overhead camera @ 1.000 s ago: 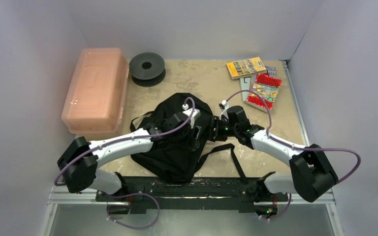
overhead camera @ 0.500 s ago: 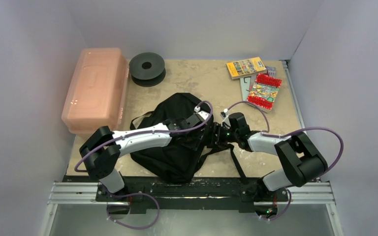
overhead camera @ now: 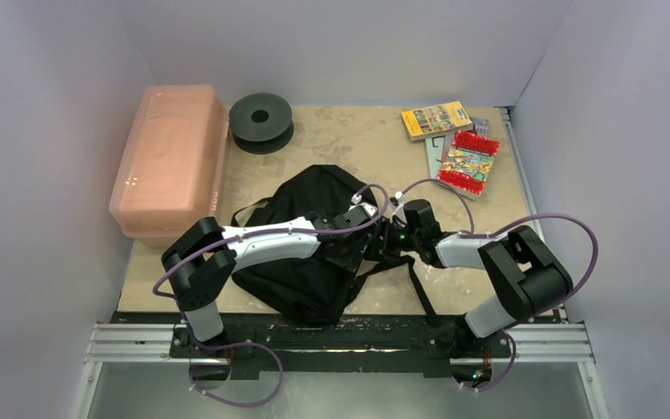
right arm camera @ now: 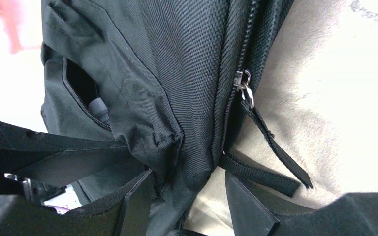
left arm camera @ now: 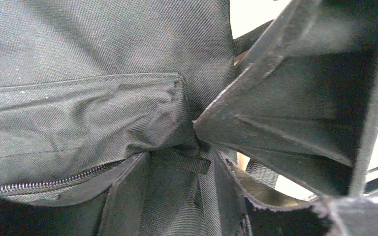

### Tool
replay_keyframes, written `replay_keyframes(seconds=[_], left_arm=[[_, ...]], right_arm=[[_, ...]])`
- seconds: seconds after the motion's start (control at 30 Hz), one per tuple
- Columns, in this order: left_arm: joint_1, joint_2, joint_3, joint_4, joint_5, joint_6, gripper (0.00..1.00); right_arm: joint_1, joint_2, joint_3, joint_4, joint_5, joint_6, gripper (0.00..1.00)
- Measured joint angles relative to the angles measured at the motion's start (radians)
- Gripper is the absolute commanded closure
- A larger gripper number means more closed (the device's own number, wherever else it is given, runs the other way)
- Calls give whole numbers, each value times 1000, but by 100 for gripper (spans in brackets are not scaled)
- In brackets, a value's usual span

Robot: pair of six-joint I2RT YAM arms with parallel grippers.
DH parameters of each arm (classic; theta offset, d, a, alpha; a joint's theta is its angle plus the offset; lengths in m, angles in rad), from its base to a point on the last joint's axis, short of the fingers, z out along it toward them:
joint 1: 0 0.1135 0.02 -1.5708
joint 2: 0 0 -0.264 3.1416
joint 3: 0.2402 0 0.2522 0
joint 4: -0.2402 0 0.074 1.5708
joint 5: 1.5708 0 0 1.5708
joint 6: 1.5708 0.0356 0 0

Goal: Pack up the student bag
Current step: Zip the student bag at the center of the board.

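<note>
The left arm has its elbow raised over the near left table edge, with the forearm reaching right across the student bag. The left gripper has its fingers apart, straddling a bunched fold of bag fabric and a short webbing loop. The fabric fills the gap; whether it is pinched cannot be told.

The right arm has its elbow folded high at the right, with the forearm reaching left to meet the left wrist at the bag's right side. The right gripper has its fingers apart over the bag's side edge. Bare table shows between the fabric and one finger, so nothing is clamped.

The student bag lies flat at mid-table, near the arm bases. One strap trails on the table to its right.

- **Far left:** pink translucent lidded box, with the black spool just beside it.
- **Far right:** yellow book and red-edged book.

Both books lie well apart from the bag. In the overhead view the left forearm covers the bag's middle.

- **Left wrist view only:** a right-gripper finger against the pocket corner.
- **Right wrist view only:** a metal zip pull with a fabric tab, and a gaping pocket.
</note>
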Motion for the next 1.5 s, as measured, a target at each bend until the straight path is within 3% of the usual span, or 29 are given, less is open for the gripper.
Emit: replay_keyframes(seconds=[0.1, 0.3, 0.47, 0.6, 0.77, 0.93, 1.2, 1.5], left_arm=[[-3, 14, 11, -1, 8, 0, 44], [-5, 27, 19, -19, -3, 2, 71], [-5, 21, 19, -33, -42, 1, 81], [-5, -33, -5, -34, -79, 0, 85], [2, -125, -29, -35, -88, 0, 85], [38, -142, -32, -23, -60, 0, 100], [60, -135, -33, -24, -43, 0, 100], [66, -98, -28, -134, -227, -108, 100]], right_arm=[[1, 22, 0, 34, -8, 10, 44], [16, 45, 0, 65, -18, 24, 66], [20, 45, -2, 66, 3, 26, 89], [20, 44, -2, 69, 12, 29, 100], [20, 45, -2, 68, 21, 28, 100], [20, 45, -2, 68, 21, 25, 100], [23, 44, -2, 63, 28, 10, 100], [34, 55, 0, 66, 85, 22, 100]])
